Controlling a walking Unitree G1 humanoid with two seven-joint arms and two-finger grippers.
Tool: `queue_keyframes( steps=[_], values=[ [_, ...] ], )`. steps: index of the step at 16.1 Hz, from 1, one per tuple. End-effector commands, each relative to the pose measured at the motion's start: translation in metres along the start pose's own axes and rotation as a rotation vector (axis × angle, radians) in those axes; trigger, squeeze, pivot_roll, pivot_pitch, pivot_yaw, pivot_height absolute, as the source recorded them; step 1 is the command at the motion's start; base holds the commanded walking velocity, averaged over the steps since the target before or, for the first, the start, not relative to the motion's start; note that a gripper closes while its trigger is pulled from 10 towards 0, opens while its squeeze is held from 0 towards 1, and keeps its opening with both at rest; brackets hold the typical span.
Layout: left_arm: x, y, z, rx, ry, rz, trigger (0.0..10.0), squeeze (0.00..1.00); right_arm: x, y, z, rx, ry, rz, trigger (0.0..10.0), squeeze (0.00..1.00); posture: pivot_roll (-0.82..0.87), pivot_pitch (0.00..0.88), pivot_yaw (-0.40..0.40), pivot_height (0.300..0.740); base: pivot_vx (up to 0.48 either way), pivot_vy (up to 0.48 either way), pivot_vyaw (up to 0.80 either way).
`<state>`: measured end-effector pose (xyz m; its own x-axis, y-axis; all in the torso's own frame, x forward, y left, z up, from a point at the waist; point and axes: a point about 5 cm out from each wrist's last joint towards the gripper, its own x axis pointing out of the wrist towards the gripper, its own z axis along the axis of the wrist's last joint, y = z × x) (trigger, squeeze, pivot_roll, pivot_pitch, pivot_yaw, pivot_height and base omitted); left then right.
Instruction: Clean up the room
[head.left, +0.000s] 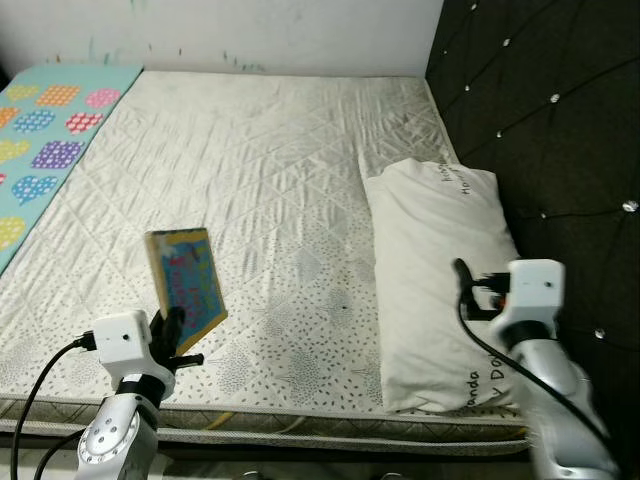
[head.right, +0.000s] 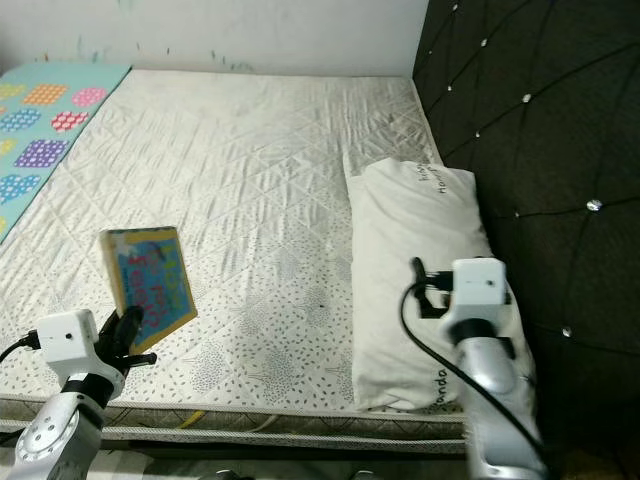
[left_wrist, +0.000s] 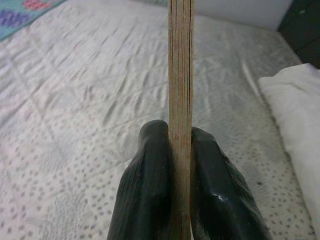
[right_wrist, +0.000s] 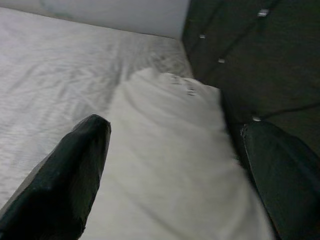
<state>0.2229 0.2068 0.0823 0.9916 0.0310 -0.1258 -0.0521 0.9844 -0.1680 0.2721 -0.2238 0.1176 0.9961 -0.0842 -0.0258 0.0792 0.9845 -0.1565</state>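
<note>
A thin picture book (head.left: 187, 282) with a colourful blue cover is held upright above the near left part of the mattress (head.left: 270, 190). My left gripper (head.left: 172, 333) is shut on its lower edge; in the left wrist view the book's page edge (left_wrist: 180, 100) rises between the two black fingers (left_wrist: 145, 190). My right gripper (right_wrist: 172, 170) is open, its fingers (right_wrist: 65, 175) spread wide over the white pillow (head.left: 440, 270). The pillow lies lengthwise along the right side of the bed, next to the headboard.
A dark tufted headboard (head.left: 560, 130) with shiny studs runs along the right. A teal play mat (head.left: 45, 130) with coloured hearts lies along the bed's left edge. A white wall (head.left: 220, 30) stands behind. The mattress's near edge (head.left: 300, 425) is right in front of me.
</note>
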Motion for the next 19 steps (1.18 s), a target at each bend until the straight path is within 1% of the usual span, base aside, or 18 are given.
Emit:
queue_keyframes(
  steps=[1, 2, 3, 5, 6, 8, 9, 12, 15, 17, 19],
  values=[
    [-0.001, 0.0, 0.015, 0.044, -0.074, -0.009, 10.0, 0.0, -0.002, -0.008, 0.002, -0.003, -0.004, -0.014, 10.0, 0.0, -0.16, 0.15, 0.03, 0.74, 0.0, 0.0, 0.0],
    [-0.001, -0.005, 0.021, 0.064, -0.098, -0.033, 10.0, 0.0, -0.001, -0.009, 0.002, -0.021, -0.001, -0.016, 10.0, 0.0, -0.17, 0.15, 0.026, 0.74, 0.0, 0.0, 0.0],
    [0.001, -0.01, 0.025, 0.073, -0.115, -0.053, 10.0, 0.0, 0.0, -0.007, 0.001, 0.004, 0.007, -0.006, 10.0, 0.0, -0.16, 0.151, 0.016, 0.74, 0.0, 0.0, 0.0],
    [0.003, -0.015, 0.031, 0.067, -0.134, -0.074, 10.0, 0.0, 0.001, 0.0, 0.003, 0.012, 0.003, 0.016, 10.0, 0.0, -0.16, 0.148, 0.011, 0.74, 0.0, 0.0, 0.0],
    [0.004, -0.016, 0.033, 0.054, -0.138, -0.076, 10.0, 0.0, 0.002, 0.008, 0.003, 0.034, 0.004, 0.041, 10.0, 0.0, -0.16, 0.143, 0.013, 0.74, 0.0, 0.0, 0.0],
    [0.004, -0.014, 0.032, 0.041, -0.132, -0.062, 10.0, 0.0, 0.003, 0.015, 0.002, 0.067, 0.019, 0.055, 10.0, 0.0, -0.15, 0.141, 0.02, 0.74, 0.0, 0.0, -0.75],
    [0.003, -0.012, 0.03, 0.02, -0.119, -0.043, 10.0, 0.0, 0.003, 0.016, 0.003, 0.078, 0.015, 0.058, 10.0, 0.0, -0.16, 0.14, 0.027, 0.74, 0.0, 0.0, -0.8],
    [0.001, -0.013, 0.024, 0.004, -0.101, -0.037, 10.0, 0.0, 0.003, 0.017, 0.003, 0.101, 0.014, 0.055, 10.0, 0.0, -0.16, 0.131, 0.033, 0.74, 0.0, 0.0, -0.8],
    [0.002, -0.015, 0.023, -0.018, -0.098, -0.044, 10.0, 0.0, 0.002, 0.022, 0.005, 0.118, 0.011, 0.066, 10.0, 0.0, -0.17, 0.124, 0.036, 0.74, 0.0, 0.0, -0.8],
    [0.004, -0.014, 0.023, -0.036, -0.088, -0.013, 10.0, 0.0, 0.002, 0.023, 0.005, 0.123, 0.012, 0.07, 10.0, 0.0, -0.17, 0.128, 0.034, 0.74, 0.0, 0.0, -0.8],
    [0.005, -0.014, 0.023, -0.036, -0.086, -0.012, 10.0, 0.0, 0.002, 0.024, 0.005, 0.124, 0.011, 0.073, 10.0, 0.0, -0.16, 0.131, 0.032, 0.74, 0.0, 0.0, -0.8]
  ],
)
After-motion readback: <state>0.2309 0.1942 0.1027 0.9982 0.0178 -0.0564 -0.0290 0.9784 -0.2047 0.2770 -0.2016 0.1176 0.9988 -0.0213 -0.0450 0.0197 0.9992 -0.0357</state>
